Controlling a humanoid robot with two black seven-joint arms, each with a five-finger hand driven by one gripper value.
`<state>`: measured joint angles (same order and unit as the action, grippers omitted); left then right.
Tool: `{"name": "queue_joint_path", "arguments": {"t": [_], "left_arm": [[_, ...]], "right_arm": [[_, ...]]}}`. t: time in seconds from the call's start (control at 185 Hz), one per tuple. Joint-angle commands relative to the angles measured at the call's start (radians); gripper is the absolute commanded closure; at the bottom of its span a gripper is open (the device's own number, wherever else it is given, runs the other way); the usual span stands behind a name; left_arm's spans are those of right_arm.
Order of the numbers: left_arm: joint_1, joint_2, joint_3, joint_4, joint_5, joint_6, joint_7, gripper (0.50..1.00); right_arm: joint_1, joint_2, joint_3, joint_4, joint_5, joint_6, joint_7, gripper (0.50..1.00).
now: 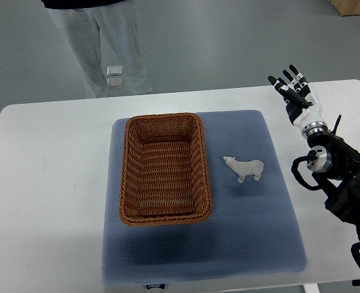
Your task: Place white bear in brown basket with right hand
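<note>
White bear (246, 168) is seen lying on the blue-grey mat, at about three o'clock from the brown basket and just beside its right rim, apart from it, with its head turned toward the basket. The white table (45, 183) is spread across most of the view, and the blue-grey mat (253, 232) is laid over its middle. The brown basket (165, 168) is set on the left half of the mat, its long side running from twelve to six o'clock; nothing is seen inside it. The right arm (345, 177) is brought in from the right edge at roughly four o'clock and is angled up toward twelve o'clock over the table's right margin. The right hand (294, 94) is held at about one o'clock from the bear, well apart from it, above the table's far right corner. Its fingers (288, 76) are spread and extended toward the far edge, and nothing is held in them. A person's legs (100, 43) in grey trousers are seen beyond the table at twelve o'clock.
</note>
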<state>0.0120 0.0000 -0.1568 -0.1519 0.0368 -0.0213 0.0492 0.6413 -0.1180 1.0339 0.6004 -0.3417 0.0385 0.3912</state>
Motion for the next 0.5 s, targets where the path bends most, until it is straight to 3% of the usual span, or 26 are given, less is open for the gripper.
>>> {"name": "queue_joint_path", "arguments": {"t": [0.0,0.493], "left_arm": [[0.005,0.000,0.000,0.000,0.000,0.000,0.000,0.500],[0.005,0.000,0.000,0.002,0.000,0.000,0.000,0.500]], "right_arm": [[0.000,0.003,0.002,0.001,0.001,0.000,0.000,0.576],[-0.002,-0.011,0.002,0.064,0.007,0.000,-0.006,0.576]]}}
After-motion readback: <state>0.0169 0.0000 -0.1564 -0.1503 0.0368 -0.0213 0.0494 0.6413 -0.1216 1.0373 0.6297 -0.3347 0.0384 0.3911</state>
